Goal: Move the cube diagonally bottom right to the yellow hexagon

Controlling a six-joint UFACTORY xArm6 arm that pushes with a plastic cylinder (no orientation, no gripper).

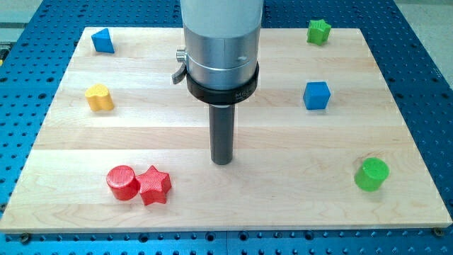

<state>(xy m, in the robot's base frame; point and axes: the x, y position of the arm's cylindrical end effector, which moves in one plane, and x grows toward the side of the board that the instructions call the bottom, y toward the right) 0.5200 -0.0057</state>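
My tip (222, 161) stands near the middle of the table (283, 205), well apart from every block. Toward the view's right the blue cube (316, 95) sits alone, with open wood all round it. The green cylinder (371, 174) stands near the bottom right edge, the green star (319, 31) at the top right. At bottom left the red cylinder (122, 182) and red star (154, 185) touch, forming one barrier. The yellow block (100, 98) and the blue triangular block (103, 41) keep to the left side.

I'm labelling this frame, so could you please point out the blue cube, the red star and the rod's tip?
blue cube (316, 95): camera view, middle of its front face.
red star (154, 185): camera view, centre of its top face.
my tip (222, 162): camera view, very bottom end of the rod.
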